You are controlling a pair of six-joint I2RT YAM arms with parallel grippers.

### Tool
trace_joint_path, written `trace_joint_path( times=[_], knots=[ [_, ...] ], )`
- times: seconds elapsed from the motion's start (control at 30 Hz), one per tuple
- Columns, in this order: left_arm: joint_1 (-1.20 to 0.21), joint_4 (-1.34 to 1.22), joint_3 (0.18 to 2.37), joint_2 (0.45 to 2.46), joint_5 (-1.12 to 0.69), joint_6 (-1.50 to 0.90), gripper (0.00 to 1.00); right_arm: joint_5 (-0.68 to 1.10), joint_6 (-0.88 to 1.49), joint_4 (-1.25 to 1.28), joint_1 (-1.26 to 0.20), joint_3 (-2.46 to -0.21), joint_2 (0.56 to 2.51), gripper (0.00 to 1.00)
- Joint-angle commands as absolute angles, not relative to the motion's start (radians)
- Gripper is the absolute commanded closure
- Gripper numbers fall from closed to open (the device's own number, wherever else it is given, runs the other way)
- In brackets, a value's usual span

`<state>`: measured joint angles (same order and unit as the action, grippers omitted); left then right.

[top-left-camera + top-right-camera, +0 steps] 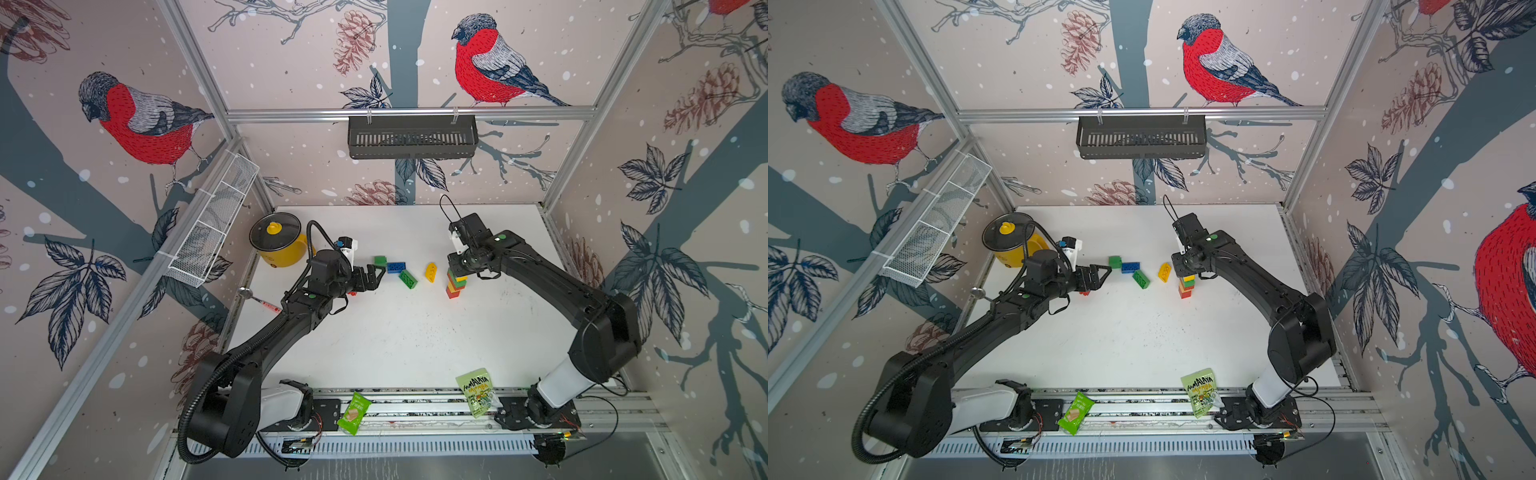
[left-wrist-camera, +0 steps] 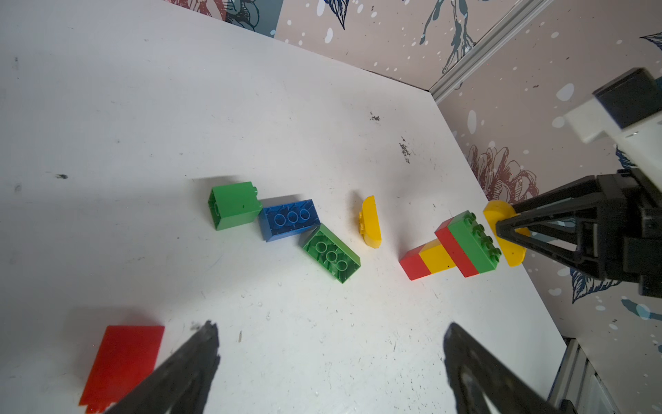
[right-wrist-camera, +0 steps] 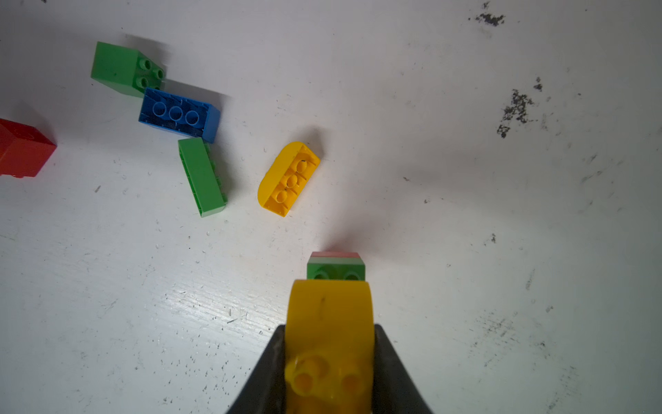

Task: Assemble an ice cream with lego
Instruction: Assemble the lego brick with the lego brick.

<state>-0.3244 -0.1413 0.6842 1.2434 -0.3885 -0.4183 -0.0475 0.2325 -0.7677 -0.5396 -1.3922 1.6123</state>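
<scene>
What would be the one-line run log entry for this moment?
right claw: shut on yellow half-round brick, over stack top | left claw: open, empty | stack: red-yellow-red-green, upright

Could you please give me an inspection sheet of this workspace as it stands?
Surface: white table, dark specks and scuffs.
Job's things: stack of red, yellow, red, green standing; loose small green brick, blue brick, long green brick, yellow half-round brick, red brick.
Clutter: yellow pot, spoon, two snack packets at the front rail.
Grippers: left tool open, empty; right tool shut on a second half-round brick over the stack.
Cables: black conduit along left arm; thin cable loop at right wrist.
Surroundings: bird-print walls, black basket, white mesh basket.
</scene>
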Motion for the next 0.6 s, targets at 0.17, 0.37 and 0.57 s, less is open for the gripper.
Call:
trace_joint_path(
  times=[0.17,0.37,0.57],
  knots=[
    [-0.325,-0.141,0.684,1.231,-0.391,-0.403,0.03,-0.04,0.225,-0.757,-0.538,-1.358,1.602,0.76],
    [-0.325,-0.128,0.682,1.212,-0.381,-0.403,0.03,-0.036,0.231,-0.743,-0.543,-1.331,1.613,0.76],
    [-0.325,-0.122,0.685,1.212,-0.38,-0.397,0.03,-0.058,0.222,-0.741,-0.542,-1.33,1.62,0.76]
  ],
)
